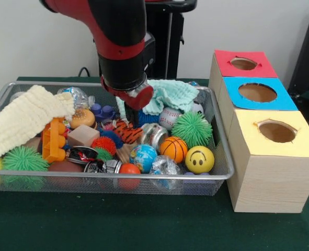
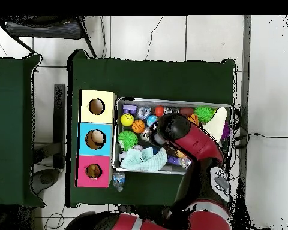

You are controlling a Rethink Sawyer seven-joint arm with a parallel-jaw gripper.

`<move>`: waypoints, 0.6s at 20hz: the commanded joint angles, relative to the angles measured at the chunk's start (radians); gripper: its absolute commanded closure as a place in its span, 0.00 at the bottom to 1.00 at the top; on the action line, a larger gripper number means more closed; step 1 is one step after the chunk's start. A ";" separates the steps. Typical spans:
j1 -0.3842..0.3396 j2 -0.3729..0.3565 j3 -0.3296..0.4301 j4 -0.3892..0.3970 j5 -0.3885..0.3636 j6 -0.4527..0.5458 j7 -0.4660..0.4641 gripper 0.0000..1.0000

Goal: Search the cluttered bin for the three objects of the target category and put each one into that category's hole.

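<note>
A wire mesh bin [image 1: 222, 157] holds a jumble of toys. My gripper [image 1: 126, 111] reaches down into its middle, just behind a striped tiger toy [image 1: 127, 130], and the black and red wrist hides most of it. Close by lie a baseball [image 1: 168, 117], a basketball [image 1: 173, 149], a globe ball [image 1: 143, 157], a yellow smiley ball [image 1: 199, 159] and a green spiky ball [image 1: 191, 129]. Beside the bin stand three boxes, each with a hole on top: red [image 1: 243, 64], blue [image 1: 257, 92] and yellow [image 1: 277, 132]. From overhead, the arm [image 2: 182, 135] covers the bin's centre.
A cream towel [image 1: 23, 120] drapes over the bin's left end and a teal cloth [image 1: 170, 94] lies at its back. An orange block toy [image 1: 53, 140], a second green spiky ball [image 1: 24, 158] and a toy burger [image 1: 82, 117] fill the left side. A small bottle [image 2: 118, 181] lies outside the bin.
</note>
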 commanded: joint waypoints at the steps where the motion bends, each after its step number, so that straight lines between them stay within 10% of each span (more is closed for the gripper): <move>1: 0.026 -0.058 0.014 0.028 -0.035 0.086 0.158 1.00; 12: 0.124 -0.169 -0.042 0.016 -0.031 0.246 0.234 1.00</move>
